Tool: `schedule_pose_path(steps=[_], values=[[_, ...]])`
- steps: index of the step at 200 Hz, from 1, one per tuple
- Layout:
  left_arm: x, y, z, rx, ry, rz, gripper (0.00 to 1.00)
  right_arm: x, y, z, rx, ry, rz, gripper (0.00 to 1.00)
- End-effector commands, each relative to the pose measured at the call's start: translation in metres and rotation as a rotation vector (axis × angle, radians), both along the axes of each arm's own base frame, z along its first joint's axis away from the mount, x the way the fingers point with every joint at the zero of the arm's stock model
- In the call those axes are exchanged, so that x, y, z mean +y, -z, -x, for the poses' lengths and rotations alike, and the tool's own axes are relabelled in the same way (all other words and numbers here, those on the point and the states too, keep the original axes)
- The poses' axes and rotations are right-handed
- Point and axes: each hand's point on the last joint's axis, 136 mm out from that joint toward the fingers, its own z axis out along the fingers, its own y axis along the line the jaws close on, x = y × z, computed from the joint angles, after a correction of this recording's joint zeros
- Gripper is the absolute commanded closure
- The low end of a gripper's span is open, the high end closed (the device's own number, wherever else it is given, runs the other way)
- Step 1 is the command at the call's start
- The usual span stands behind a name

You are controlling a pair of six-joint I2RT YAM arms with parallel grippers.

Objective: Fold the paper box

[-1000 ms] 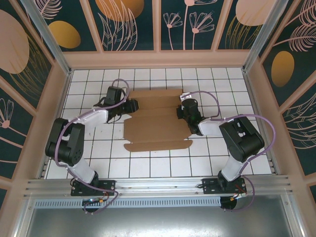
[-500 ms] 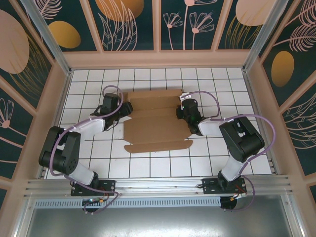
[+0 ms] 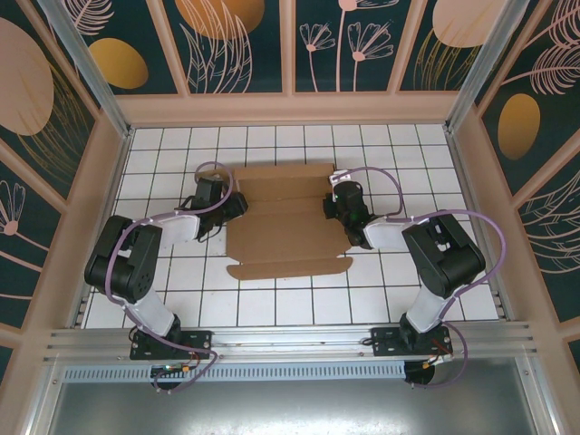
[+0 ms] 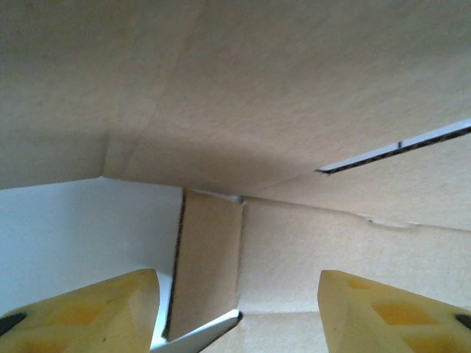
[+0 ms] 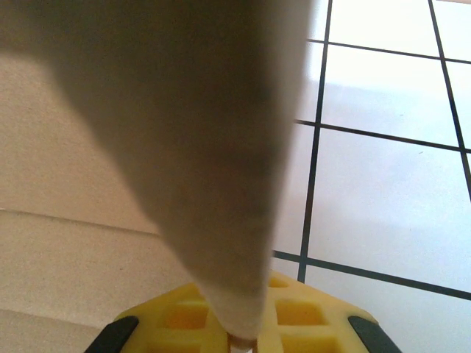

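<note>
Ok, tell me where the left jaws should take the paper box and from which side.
Probably the small flap at the paper box's left edge, approached from the left, outside. It is a thin free edge, and it sits between the open jaws of the left gripper.

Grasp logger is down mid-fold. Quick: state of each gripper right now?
Left gripper: open, fingers apart at the paper box, nothing clamped.
Right gripper: closed on a raised flap of the paper box.
</note>
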Motion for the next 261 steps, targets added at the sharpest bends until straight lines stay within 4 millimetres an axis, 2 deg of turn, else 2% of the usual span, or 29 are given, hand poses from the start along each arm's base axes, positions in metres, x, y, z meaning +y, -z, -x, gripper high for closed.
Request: schedule_pose_path(steps=[1, 63, 65, 73, 121, 168, 182, 199, 223, 227, 229, 233, 240, 242, 261], values=[[-0.014, -0.024, -0.016, -0.104, 0.025, 0.083, 0.42, 0.006, 0.013, 0.012, 0.055, -0.043, 0.025, 0.88], [-0.043, -0.038, -0.012, -0.171, 0.121, 0.27, 0.44, 0.008, 0.014, 0.012, 0.062, -0.049, 0.017, 0.88], [-0.044, -0.028, -0.011, -0.149, 0.121, 0.269, 0.44, 0.009, 0.015, 0.012, 0.065, -0.05, 0.017, 0.88], [-0.046, -0.021, -0.009, -0.13, 0.123, 0.284, 0.44, 0.008, 0.016, 0.012, 0.068, -0.048, 0.015, 0.88], [-0.057, 0.002, 0.0, -0.085, 0.135, 0.339, 0.44, 0.009, 0.019, 0.013, 0.077, -0.048, 0.013, 0.88], [-0.058, 0.023, 0.001, -0.026, 0.128, 0.332, 0.44, 0.011, 0.022, 0.014, 0.085, -0.051, 0.024, 0.88], [-0.056, 0.024, 0.001, -0.023, 0.124, 0.329, 0.44, 0.009, 0.022, 0.014, 0.084, -0.042, 0.031, 0.88], [-0.051, 0.015, 0.004, -0.042, 0.115, 0.303, 0.44, 0.004, 0.019, 0.012, 0.077, -0.026, 0.032, 0.88], [-0.04, -0.01, 0.005, -0.088, 0.104, 0.259, 0.42, 0.001, 0.014, 0.009, 0.069, -0.005, 0.028, 0.89], [-0.039, -0.008, 0.006, -0.08, 0.1, 0.25, 0.42, 0.001, 0.013, 0.009, 0.069, -0.003, 0.025, 0.89], [-0.038, -0.017, 0.005, -0.101, 0.1, 0.253, 0.42, 0.001, 0.012, 0.008, 0.068, -0.001, 0.024, 0.9], [-0.036, -0.023, 0.006, -0.111, 0.1, 0.249, 0.42, 0.001, 0.011, 0.008, 0.068, 0.001, 0.023, 0.9], [-0.033, -0.03, 0.007, -0.118, 0.095, 0.241, 0.42, 0.001, 0.011, 0.007, 0.068, 0.005, 0.024, 0.91], [-0.032, -0.031, 0.008, -0.119, 0.092, 0.237, 0.42, -0.01, 0.011, 0.002, 0.068, 0.031, 0.024, 0.91], [-0.02, -0.047, 0.014, -0.134, 0.071, 0.204, 0.42, -0.014, 0.008, -0.003, 0.066, 0.045, 0.03, 0.92]])
